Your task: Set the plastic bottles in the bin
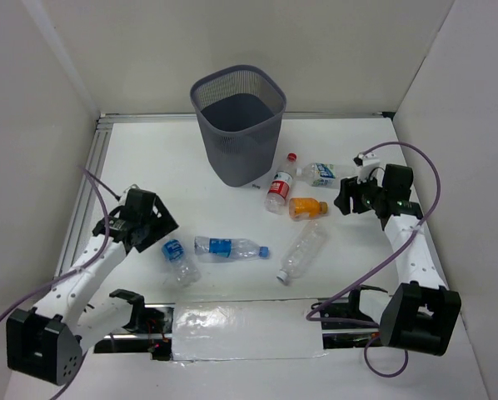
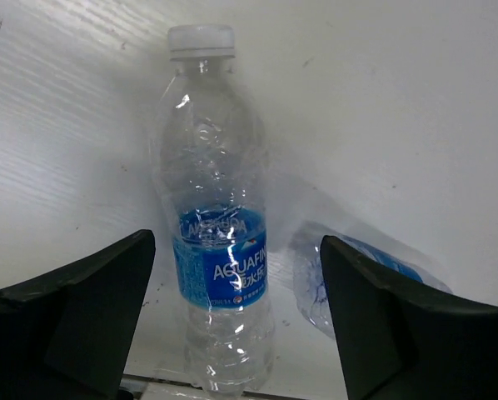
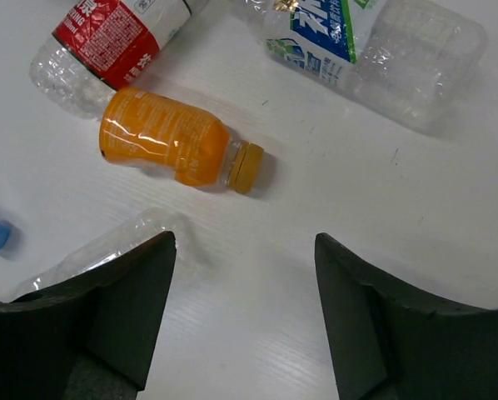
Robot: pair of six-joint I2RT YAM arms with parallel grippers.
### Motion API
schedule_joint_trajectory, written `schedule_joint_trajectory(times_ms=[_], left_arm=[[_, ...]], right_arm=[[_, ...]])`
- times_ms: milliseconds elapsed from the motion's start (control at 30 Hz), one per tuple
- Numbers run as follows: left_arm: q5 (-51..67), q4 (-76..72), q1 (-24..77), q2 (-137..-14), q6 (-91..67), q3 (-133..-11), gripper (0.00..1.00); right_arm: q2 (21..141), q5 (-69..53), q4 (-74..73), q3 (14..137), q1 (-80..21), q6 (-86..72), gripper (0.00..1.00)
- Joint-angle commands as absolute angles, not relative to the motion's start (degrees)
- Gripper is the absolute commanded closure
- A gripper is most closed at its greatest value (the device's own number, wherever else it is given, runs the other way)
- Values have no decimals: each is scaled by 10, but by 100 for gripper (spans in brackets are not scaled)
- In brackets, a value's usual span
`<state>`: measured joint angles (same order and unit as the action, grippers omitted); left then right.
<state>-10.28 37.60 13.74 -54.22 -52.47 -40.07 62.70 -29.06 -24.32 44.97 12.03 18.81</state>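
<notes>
**Top view.** Bin (image 1: 237, 154): dark grey mesh, upright at 12 o'clock on the white table (image 1: 149, 158); inside, only dark mesh shows. All six bottles lie flat on the table, outside the bin. Red-label bottle (image 1: 280, 185) sits at the bin's 5 o'clock, with the orange bottle (image 1: 307, 207) just beside it. Green/blue-label bottle (image 1: 321, 173) lies at 2 o'clock of that pair. Unlabelled bottle (image 1: 301, 252) is nearer centre. Blue-cap bottle (image 1: 230, 247) and Aquafina bottle (image 1: 179, 260) lie toward 7 o'clock. L gripper (image 1: 159, 235) is at 8 o'clock, R gripper (image 1: 347, 200) at 3 o'clock. White walls (image 1: 32, 100) on three sides.

**L wrist view.** Aquafina bottle (image 2: 220, 242): clear, crumpled, blue label, white cap at 12 o'clock. It is seen between the L jaws, which stand wide apart w/ no contact visible. Blue-cap bottle (image 2: 311, 279) (partly hidden by a finger) at 4 o'clock.

**R wrist view.** R jaws apart, only tabletop between them. Orange bottle (image 3: 170, 137) at 10 o'clock, red-label bottle (image 3: 107, 37) at 11, green/blue-label bottle (image 3: 374, 42) at 1. Unlabelled bottle (image 3: 99, 246) at 8, partly behind a finger.
</notes>
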Motion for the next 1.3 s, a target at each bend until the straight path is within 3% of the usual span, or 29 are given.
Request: schedule_joint_trajectory(times_ms=[0, 133, 233, 333, 367, 400, 433, 567, 667, 900, 1033, 1167, 1267], left_arm=[[-141, 385, 159, -591, -532, -417, 6], [-182, 409, 198, -686, -549, -430, 1], [-182, 374, 213, -722, -556, -425, 7], [-187, 350, 229, -748, -556, -417, 32], [-192, 350, 235, -753, -556, -432, 42], [-192, 350, 242, -748, -556, -443, 60], [-201, 360, 243, -743, -556, -458, 67], [-240, 428, 279, -725, -492, -611, 91], [-246, 454, 292, -738, -440, -715, 100], [-115, 372, 297, -854, -285, -1107, 100], [-18, 323, 274, -965, -301, -1284, 100], [-80, 240, 269, -1059, -311, -1321, 100], [-172, 157, 264, -1088, -304, -1278, 76]], right_arm=[[631, -323, -237, 448, 120, 201, 24], [643, -330, -243, 461, 115, 214, 20], [649, -366, -257, 467, 109, 241, 20], [649, -440, -292, 478, 104, 327, 20], [649, -466, -307, 478, 98, 411, 20], [633, -491, -324, 478, 98, 461, 22], [624, -533, -354, 470, 98, 511, 22], [584, -580, -429, 434, 84, 823, 22], [577, -587, -443, 414, 63, 891, 21], [595, -587, -436, 414, 29, 891, 21], [574, -566, -436, 407, 18, 897, 21], [560, -566, -419, 387, 5, 897, 17], [554, -548, -409, 376, -7, 908, 14]])
